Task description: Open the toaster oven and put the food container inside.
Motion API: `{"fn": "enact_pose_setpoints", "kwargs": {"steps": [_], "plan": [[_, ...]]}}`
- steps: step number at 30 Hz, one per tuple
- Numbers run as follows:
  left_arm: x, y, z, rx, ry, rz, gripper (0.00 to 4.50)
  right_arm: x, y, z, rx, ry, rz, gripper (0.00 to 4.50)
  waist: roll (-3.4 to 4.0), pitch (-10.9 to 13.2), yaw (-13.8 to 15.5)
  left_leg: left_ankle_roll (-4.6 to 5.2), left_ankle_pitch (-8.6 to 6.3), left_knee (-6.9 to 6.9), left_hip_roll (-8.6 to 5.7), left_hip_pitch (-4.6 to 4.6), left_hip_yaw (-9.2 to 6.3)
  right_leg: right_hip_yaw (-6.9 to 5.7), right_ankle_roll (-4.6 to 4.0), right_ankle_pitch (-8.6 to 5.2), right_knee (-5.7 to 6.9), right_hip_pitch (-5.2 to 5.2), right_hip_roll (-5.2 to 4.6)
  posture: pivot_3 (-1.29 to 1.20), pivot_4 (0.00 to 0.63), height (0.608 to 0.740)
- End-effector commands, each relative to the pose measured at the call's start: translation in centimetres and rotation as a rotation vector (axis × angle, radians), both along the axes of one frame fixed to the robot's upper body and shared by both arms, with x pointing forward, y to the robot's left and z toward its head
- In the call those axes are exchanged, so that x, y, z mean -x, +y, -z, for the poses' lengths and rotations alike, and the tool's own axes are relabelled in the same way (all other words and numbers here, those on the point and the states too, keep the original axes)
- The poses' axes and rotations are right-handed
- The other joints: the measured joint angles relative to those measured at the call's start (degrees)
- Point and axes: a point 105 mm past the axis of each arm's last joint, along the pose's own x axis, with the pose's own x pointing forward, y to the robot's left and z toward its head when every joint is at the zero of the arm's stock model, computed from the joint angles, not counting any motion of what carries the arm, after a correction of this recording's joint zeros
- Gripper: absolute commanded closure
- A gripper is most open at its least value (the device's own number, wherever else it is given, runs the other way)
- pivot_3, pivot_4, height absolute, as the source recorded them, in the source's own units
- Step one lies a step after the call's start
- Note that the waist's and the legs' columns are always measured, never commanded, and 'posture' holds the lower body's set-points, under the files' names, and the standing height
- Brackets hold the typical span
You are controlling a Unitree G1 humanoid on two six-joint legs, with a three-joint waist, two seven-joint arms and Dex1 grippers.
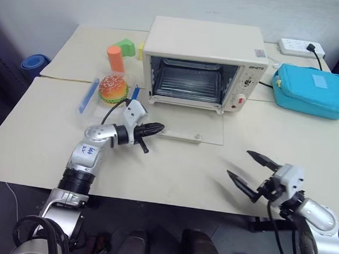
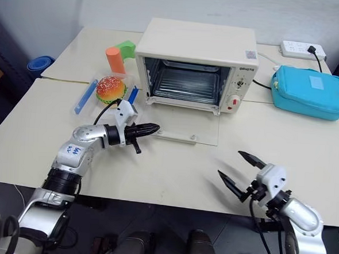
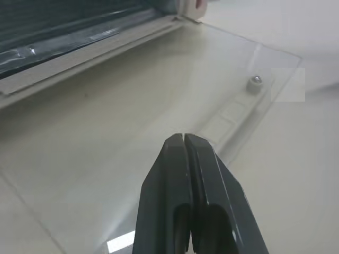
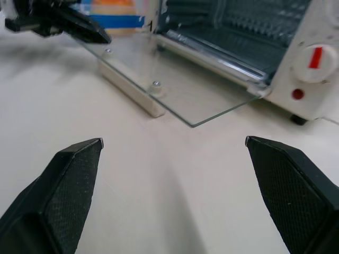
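Note:
The cream-white toaster oven (image 1: 203,45) stands at the back of the table with its glass door (image 1: 201,128) dropped flat onto the tabletop and the wire rack showing inside. The food container (image 1: 112,89), clear with blue side clips and a toy hamburger inside, lies just left of the oven. My left gripper (image 1: 158,127) is shut and empty, its tip over the door's near left corner, beside the bar handle (image 3: 233,114). My right gripper (image 1: 241,163) hovers open and empty above the table's near right part, pointing toward the oven (image 4: 296,58).
A turquoise zippered case (image 1: 311,89) lies right of the oven, a white power strip (image 1: 301,47) behind it. An orange cylinder (image 1: 115,58) and a green block (image 1: 126,45) stand behind the container. The table's front edge runs just below my right gripper.

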Motion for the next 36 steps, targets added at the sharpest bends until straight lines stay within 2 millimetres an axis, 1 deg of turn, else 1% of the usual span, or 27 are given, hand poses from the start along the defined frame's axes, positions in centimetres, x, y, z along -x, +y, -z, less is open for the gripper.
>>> {"fn": "enact_pose_setpoints", "kwargs": {"steps": [1, 2, 3, 4, 7, 8, 10, 11, 14, 16, 17, 18, 19, 21, 23, 25, 27, 29, 31, 32, 33, 34, 36], "plan": [[0.7, -0.3, -1.4, 0.078, -0.079, -0.002, 4.28, 0.5, 0.4, -1.9, -0.092, 0.01, -0.07, 0.0, 0.0, 0.0, 0.1, 0.0, 0.0, 0.0, 0.02, 0.01, 0.0, 0.02, 0.0, 0.0, -0.01, 0.0, -0.01, 0.0, 0.15, 0.74], [1.1, -0.4, -1.9, 0.111, -0.095, 0.014, 4.07, 0.5, 0.6, -2.0, -0.1, 0.012, -0.081, 0.0, 0.0, 0.0, 0.1, 0.0, -0.01, 0.0, 0.03, -0.01, -0.01, 0.1, 0.0, 0.0, -0.02, 0.0, -0.03, 0.0, 0.15, 0.74], [1.8, 0.0, -2.9, 0.142, -0.138, 0.029, 3.92, 0.5, 0.9, -2.3, -0.089, -0.004, -0.107, 0.0, 0.0, 0.0, 0.1, -0.01, -0.01, 0.0, 0.05, -0.02, -0.02, 0.26, -0.01, 0.0, -0.03, 0.0, -0.05, 0.0, 0.15, 0.74], [2.3, 0.7, -3.6, 0.162, -0.162, 0.031, 3.62, 0.4, 1.2, -2.7, -0.094, -0.019, -0.123, 0.0, 0.0, 0.0, 0.0, -0.03, -0.03, 0.0, 0.08, -0.06, -0.05, 0.44, -0.01, 0.0, -0.07, 0.0, -0.03, 0.0, 0.15, 0.74], [4.3, 4.8, -5.0, 0.211, -0.192, -0.015, 2.76, -0.1, 1.9, -3.6, -0.089, -0.052, -0.171, 0.0, 0.0, 0.0, -0.8, -0.08, -0.07, -0.01, 0.15, -0.08, 0.04, 0.61, -0.03, 0.02, -0.09, -0.1, 0.02, 0.0, 0.15, 0.74], [5.2, 6.4, -5.4, 0.229, -0.191, -0.037, 2.4, -0.3, 2.0, -4.0, -0.079, -0.089, -0.176, 0.0, 0.0, 0.0, -1.0, -0.09, -0.07, -0.06, 0.2, -0.07, 0.09, 0.68, -0.05, 0.02, -0.06, -0.16, 0.05, 0.0, 0.15, 0.74], [6.6, 9.0, -5.5, 0.239, -0.163, -0.106, 1.85, -0.6, 2.2, -4.7, -0.08, -0.128, -0.19, 0.0, 0.01, 0.0, -1.3, -0.13, -0.07, -0.11, 0.24, -0.06, 0.09, 0.69, -0.07, 0.01, -0.05, -0.2, 0.07, 0.0, 0.15, 0.74], [7.5, 10.4, -5.5, 0.258, -0.141, -0.147, 1.53, -0.8, 2.4, -5.1, -0.075, -0.146, -0.206, 0.0, 0.01, 0.0, -1.2, -0.12, -0.08, -0.13, 0.25, -0.05, 0.1, 0.71, -0.08, 0.01, -0.05, -0.21, 0.07, 0.0, 0.15, 0.74], [9.4, 14.5, -5.3, 0.295, -0.126, -0.343, 0.6, -1.0, 3.3, -5.7, -0.05, -0.172, -0.267, 0.0, 0.01, 0.0, -1.2, -0.03, -0.13, -0.12, 0.23, -0.07, 0.11, 0.78, -0.08, 0.01, -0.11, -0.2, 0.02, 0.0, 0.15, 0.74], [10.7, 17.1, -4.3, 0.296, -0.095, -0.475, 0.03, -1.1, 3.8, -5.8, -0.047, -0.18, -0.302, 0.0, -0.05, 0.0, -0.9, -0.01, -0.15, -0.06, 0.23, -0.11, 0.08, 0.77, -0.08, 0.01, -0.14, -0.19, 0.01, 0.0, 0.15, 0.74], [11.3, 18.4, -3.6, 0.294, -0.074, -0.548, 0.03, -1.1, 4.0, -5.9, -0.042, -0.18, -0.323, 0.0, -0.05, 0.0, -0.7, 0.02, -0.17, -0.05, 0.22, -0.11, 0.07, 0.77, -0.08, 0.01, -0.16, -0.18, 0.0, 0.0, 0.15, 0.74], [12.0, 19.9, -2.6, 0.311, -0.016, -0.644, 0.03, -1.2, 4.3, -5.8, -0.038, -0.177, -0.344, 0.0, -0.06, 0.0, -0.6, 0.04, -0.18, -0.05, 0.2, -0.09, 0.07, 0.78, -0.09, 0.01, -0.16, -0.15, -0.02, 0.0, 0.15, 0.74], [12.9, 20.6, -1.8, 0.296, 0.001, -0.698, 0.03, -1.3, 4.6, -5.8, -0.032, -0.176, -0.365, 0.0, -0.08, 0.0, -0.7, 0.05, -0.19, -0.05, 0.2, -0.09, 0.08, 0.79, -0.09, 0.01, -0.18, -0.16, -0.02, 0.0, 0.15, 0.74], [14.0, 20.9, -1.4, 0.278, 0.01, -0.748, 0.03, -1.5, 4.9, -5.9, -0.027, -0.175, -0.388, 0.0, -0.08, 0.0, -0.7, 0.12, -0.24, -0.06, 0.19, -0.09, 0.14, 0.85, -0.09, 0.02, -0.2, -0.16, -0.04, 0.0, 0.15, 0.74], [14.2, 20.4, -1.7, 0.292, 0.013, -0.761, 0.03, -1.7, 5.0, -6.0, -0.027, -0.178, -0.394, 0.0, -0.11, 0.0, -0.2, 0.12, -0.25, -0.04, 0.2, -0.1, 0.12, 0.84, -0.09, 0.02, -0.22, -0.15, -0.04, 0.0, 0.15, 0.74], [13.5, 20.1, -2.3, 0.336, 0.006, -0.821, 0.03, -1.9, 4.9, -6.0, -0.023, -0.172, -0.399, 0.0, -0.11, -0.1, 0.4, 0.12, -0.27, -0.03, 0.19, -0.1, 0.11, 0.84, -0.11, 0.03, -0.21, -0.15, -0.05, 0.0, 0.15, 0.74], [12.2, 19.8, -1.9, 0.335, 0.071, -0.916, 0.03, -2.0, 4.9, -5.8, -0.015, -0.158, -0.404, 0.0, -0.13, -0.1, 0.7, 0.12, -0.27, -0.02, 0.18, -0.1, 0.05, 0.82, -0.15, 0.08, -0.21, -0.12, -0.05, 0.0, 0.15, 0.74], [10.8, 19.0, -2.3, 0.476, 0.123, -0.961, 0.03, -2.0, 4.9, -5.6, -0.009, -0.147, -0.404, 0.0, -0.15, -0.1, 0.5, 0.1, -0.26, -0.02, 0.18, -0.08, 0.02, 0.82, -0.15, 0.11, -0.19, -0.1, -0.02, 0.0, 0.15, 0.74], [9.8, 18.4, -2.7, 0.568, 0.167, -0.985, 0.03, -2.0, 4.9, -5.5, -0.003, -0.141, -0.403, 0.0, -0.19, -0.1, 0.3, 0.09, -0.25, 0.01, 0.15, -0.07, 0.06, 0.83, -0.12, 0.12, -0.14, -0.12, -0.01, 0.0, 0.15, 0.74], [9.0, 17.6, -3.1, 0.621, 0.193, -0.981, 0.03, -2.0, 4.8, -5.4, -0.003, -0.136, -0.396, 0.0, -0.25, -0.1, 0.3, 0.06, -0.25, 0.03, 0.17, -0.12, 0.06, 0.82, -0.11, 0.13, -0.12, -0.16, 0.03, 0.0, 0.15, 0.74], [8.5, 17.1, -3.5, 0.657, 0.211, -0.973, 0.03, -2.0, 4.8, -5.3, -0.004, -0.133, -0.39, 0.0, -0.26, -0.1, 0.3, 0.03, -0.24, 0.04, 0.18, -0.11, 0.06, 0.81, -0.11, 0.13, -0.07, -0.18, 0.05, 0.0, 0.15, 0.74], [7.5, 16.3, -3.8, 0.691, 0.242, -0.982, 0.03, -1.8, 4.7, -5.1, -0.004, -0.124, -0.385, 0.0, -0.29, -0.2, 0.2, 0.02, -0.24, 0.06, 0.18, -0.12, 0.09, 0.81, -0.11, 0.13, -0.05, -0.2, 0.06, 0.0, 0.15, 0.74], [6.3, 15.4, -4.0, 0.73, 0.312, -1.005, 0.03, -1.4, 4.7, -4.9, -0.001, -0.117, -0.382, 0.0, -0.34, -0.2, 0.3, -0.02, -0.24, 0.1, 0.19, -0.15, 0.1, 0.79, -0.11, 0.13, -0.02, -0.24, 0.08, 0.0, 0.15, 0.74]]}}
